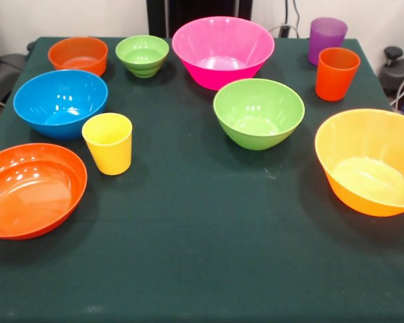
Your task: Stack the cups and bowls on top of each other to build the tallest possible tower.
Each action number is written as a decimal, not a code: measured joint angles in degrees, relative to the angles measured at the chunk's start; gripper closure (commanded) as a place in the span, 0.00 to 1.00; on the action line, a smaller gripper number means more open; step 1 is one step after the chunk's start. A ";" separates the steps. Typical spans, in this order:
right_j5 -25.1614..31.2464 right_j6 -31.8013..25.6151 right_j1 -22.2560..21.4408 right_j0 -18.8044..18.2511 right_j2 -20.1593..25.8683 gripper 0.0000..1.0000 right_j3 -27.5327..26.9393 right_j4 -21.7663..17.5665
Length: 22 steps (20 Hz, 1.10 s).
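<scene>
Standing apart on the dark green bench (209, 262), nothing is stacked. At the far side sit the small red-orange bowl (78, 55), small ribbed green bowl (142, 55) and large pink bowl (223, 52), with the purple cup (326, 39) just behind the orange cup (337, 73). Nearer lie the blue bowl (60, 103), yellow cup (108, 142), medium green bowl (258, 112), large yellow-orange bowl (370, 161) and shallow orange bowl (30, 190). No pincer shows, so its state cannot be told.

No arm or tool shows anywhere in the front view.
</scene>
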 measured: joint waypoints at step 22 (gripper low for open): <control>-5.99 0.00 14.64 -0.72 0.07 0.00 -0.39 0.08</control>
